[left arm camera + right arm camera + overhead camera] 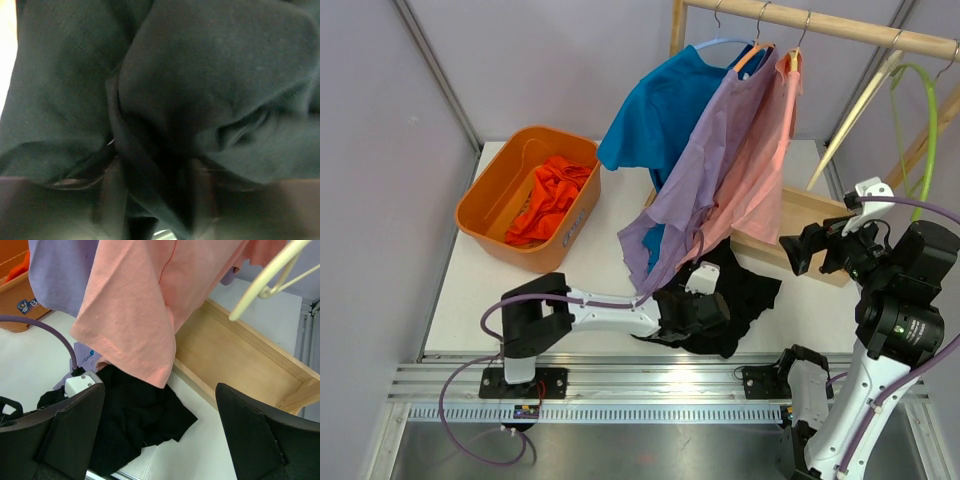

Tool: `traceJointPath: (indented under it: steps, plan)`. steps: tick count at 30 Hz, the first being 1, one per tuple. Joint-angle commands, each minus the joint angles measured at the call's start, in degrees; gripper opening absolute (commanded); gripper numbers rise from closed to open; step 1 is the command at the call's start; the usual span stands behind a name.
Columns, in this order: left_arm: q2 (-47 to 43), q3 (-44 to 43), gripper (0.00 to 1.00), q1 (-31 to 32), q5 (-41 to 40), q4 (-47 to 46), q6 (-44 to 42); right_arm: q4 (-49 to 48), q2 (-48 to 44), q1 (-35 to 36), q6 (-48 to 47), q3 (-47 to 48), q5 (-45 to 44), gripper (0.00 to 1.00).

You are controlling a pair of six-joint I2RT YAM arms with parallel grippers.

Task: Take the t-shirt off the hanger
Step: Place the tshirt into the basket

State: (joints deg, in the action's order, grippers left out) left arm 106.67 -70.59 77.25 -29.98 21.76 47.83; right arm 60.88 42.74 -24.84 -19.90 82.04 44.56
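We see the left tool [705,305] low on the counter [470,300], its fingers [112,200] set narrow, with a thick fold of the black t-shirt [745,300] pinched between them. In the left wrist view dark cloth fills almost everything, bunching up over and around the left tool [156,200].

The right tool [818,250] hangs above the counter's right side, spread wide and holding nothing. Its two fingers [70,440] stand at opposite edges of the right wrist view.

The black t-shirt [135,420] lies crumpled on the counter, off any hanger, under the hems of the hanging shirts and just left of the wooden tray [810,215]. It is well below and to the left of the right tool.

A cream hanger [850,120] hangs bare and tilted from the wooden rail [820,22], above the tray. A blue shirt [660,110], a purple shirt [705,190] and a pink shirt [765,170] hang side by side on the same rail, and a green hanger [925,110] hangs at the far right.

An orange basket [485,200] holding orange cloth [545,200] stands at the counter's far left. Pale grey walls close in the space.
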Motion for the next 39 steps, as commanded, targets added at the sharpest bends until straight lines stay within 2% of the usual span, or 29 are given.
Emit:
traceJointPath:
  steps: [1,3,4,6,8,10,14,17,20,21,25,28,32,36,39]
  plan:
    - [-2.16,1.84,0.17,0.0,-4.04,-4.6,1.39,-2.17,-1.34,-0.21,1.44,-1.7,3.08,0.99]
    - [-4.71,6.68,0.09,0.0,-2.2,-9.79,-0.89,-2.44,-1.87,-0.21,1.53,-3.11,3.43,1.0]
    - [-8.72,8.69,0.0,0.0,-0.97,-11.63,-4.12,-2.44,-2.22,-0.21,1.53,-3.46,3.52,0.99]
    - [-13.92,13.97,0.0,0.0,2.54,-16.04,-6.16,-2.61,-2.66,-0.21,1.36,-4.17,3.52,0.99]
    - [-24.02,16.87,0.0,0.18,4.83,-16.31,-10.73,-2.79,-3.1,-0.21,1.09,-4.87,3.35,0.99]
    - [-34.54,16.8,0.0,0.35,4.4,-12.81,-13.97,-2.79,-3.19,-0.21,0.65,-5.57,3.61,1.0]
    - [-49.05,11.19,0.0,-0.08,-5.32,3.06,-19.87,-4.71,-3.36,-0.21,1.26,-7.33,4.4,1.0]
    - [-54.19,3.55,0.0,-4.2,-9.74,11.27,-25.23,-6.99,-3.63,-0.21,3.11,-8.74,4.84,1.0]
    - [-55.08,-4.54,0.0,-11.84,-11.94,13.75,-32.87,-9.37,-3.72,-0.21,5.22,-9.79,5.28,0.99]
    - [-54.91,-6.21,0.0,-16.39,-11.95,13.31,-36.37,-9.9,-3.72,-0.21,6.01,-10.14,5.37,0.99]
    - [-51.93,-17.87,0.0,-26.85,-10.64,9.45,-42.81,-11.31,-3.63,-0.21,6.98,-11.11,5.46,0.99]
    - [-47.2,-25.19,0.0,-32.06,-7.82,6.81,-45.27,-11.93,-3.63,-0.21,7.07,-11.72,5.45,0.99]
    - [-39.45,-41.24,0.0,-36.02,-6.85,5.75,-47.39,-12.8,-3.63,-0.21,7.24,-12.78,5.63,0.99]
    - [-32.94,-50.59,0.0,-41.81,-7.38,5.75,-50.64,-13.42,-3.63,-0.21,7.42,-13.48,5.54,0.99]
    - [-29.77,-53.85,0.0,-46.12,-6.42,5.14,-50.3,-13.69,-3.46,-0.21,7.51,-13.84,5.89,0.99]
